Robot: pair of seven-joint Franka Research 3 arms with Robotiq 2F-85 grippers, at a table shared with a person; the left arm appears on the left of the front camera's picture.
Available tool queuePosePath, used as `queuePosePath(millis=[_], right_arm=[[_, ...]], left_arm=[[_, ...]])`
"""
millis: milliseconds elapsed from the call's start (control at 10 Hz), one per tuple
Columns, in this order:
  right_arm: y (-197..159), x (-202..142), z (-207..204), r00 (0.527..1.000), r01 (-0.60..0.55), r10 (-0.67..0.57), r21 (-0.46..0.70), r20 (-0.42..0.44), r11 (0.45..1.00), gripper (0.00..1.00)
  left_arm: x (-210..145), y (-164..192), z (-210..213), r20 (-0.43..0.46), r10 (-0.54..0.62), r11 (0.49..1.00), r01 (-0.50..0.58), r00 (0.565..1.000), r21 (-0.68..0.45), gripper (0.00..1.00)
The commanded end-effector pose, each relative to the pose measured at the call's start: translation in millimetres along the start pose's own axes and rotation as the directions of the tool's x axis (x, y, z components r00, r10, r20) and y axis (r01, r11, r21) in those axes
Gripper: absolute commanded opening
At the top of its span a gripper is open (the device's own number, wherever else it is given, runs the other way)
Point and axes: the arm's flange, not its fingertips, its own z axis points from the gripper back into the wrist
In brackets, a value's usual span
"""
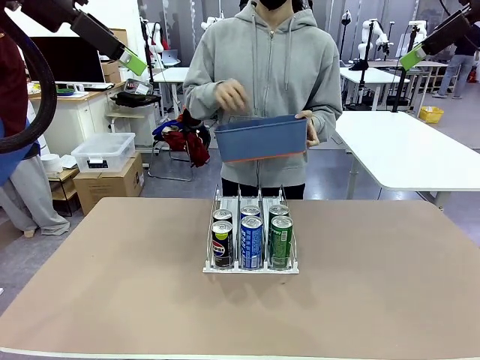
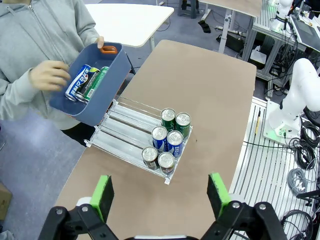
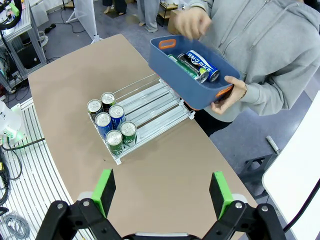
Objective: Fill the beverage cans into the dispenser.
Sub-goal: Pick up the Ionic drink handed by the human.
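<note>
Robot's left hand [image 2: 161,192] and right hand [image 3: 162,191] spread wide, empty, high. Risk: reaching for cans [image 2: 82,82] in the person's bin [image 2: 95,109] at far end of dispenser [image 2: 125,131] could clip fingers [image 2: 52,75].

The dispenser [image 1: 250,269] is a small white wire rack with three lanes. It sits flat on the table [image 1: 112,300], midway between the left and right edges, with its back end at the far edge. Six cans stand upright in it, two in each lane, pushed up to the low front lip. The left lane has two black cans [image 1: 222,244], the middle lane two blue cans [image 1: 251,241], and the right lane two green cans [image 1: 281,240]. All have silver tops. A loose blue can [image 2: 80,82] and a loose green can [image 2: 96,82] lie on their sides in a blue bin [image 2: 97,110] held up past the far edge.
</note>
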Motion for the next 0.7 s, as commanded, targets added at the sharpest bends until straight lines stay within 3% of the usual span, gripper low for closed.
queuePosePath(millis=[0,600], right_arm=[[-0.1,-0.2,0.2,1.0,-0.004,0.004,-0.005,-0.006,1.0,1.0],[-0.1,-0.2,0.2,1.0,-0.004,0.004,-0.005,-0.006,1.0,1.0]], left_arm=[[-0.1,-0.9,1.2,-0.003,-0.004,1.0,0.004,1.0,0.004,1.0],[-0.1,-0.9,1.2,-0.003,-0.004,1.0,0.004,1.0,0.004,1.0]])
